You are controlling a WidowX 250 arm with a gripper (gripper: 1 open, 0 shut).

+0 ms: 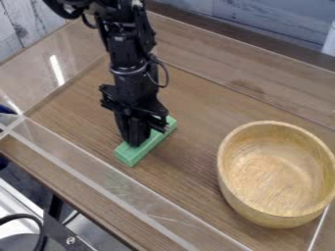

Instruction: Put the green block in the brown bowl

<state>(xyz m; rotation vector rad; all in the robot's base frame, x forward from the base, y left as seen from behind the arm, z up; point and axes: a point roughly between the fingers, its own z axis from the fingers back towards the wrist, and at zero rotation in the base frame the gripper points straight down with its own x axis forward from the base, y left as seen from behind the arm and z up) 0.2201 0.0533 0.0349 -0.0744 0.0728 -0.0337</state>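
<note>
The small, bright green rectangular block (141, 144) lay flat on the brown wood-grain table (236, 93), well apart from the large round light-brown wooden bowl (276, 173), which stood empty toward the right. The black robot hand (139, 137) pointed straight down over the block's middle, its fingers drawn together and resting over the top of the block without holding it; both ends of the block showed clear of the fingers. The pads did not bear on the side faces. In judgement, the block was light, rigid and not fragile, with smooth flat sides that may slip under a weak pinch. A hold across the short axis at mid-length appeared the soundest, keeping the bar balanced and unlikely to swing when lifted.
</note>
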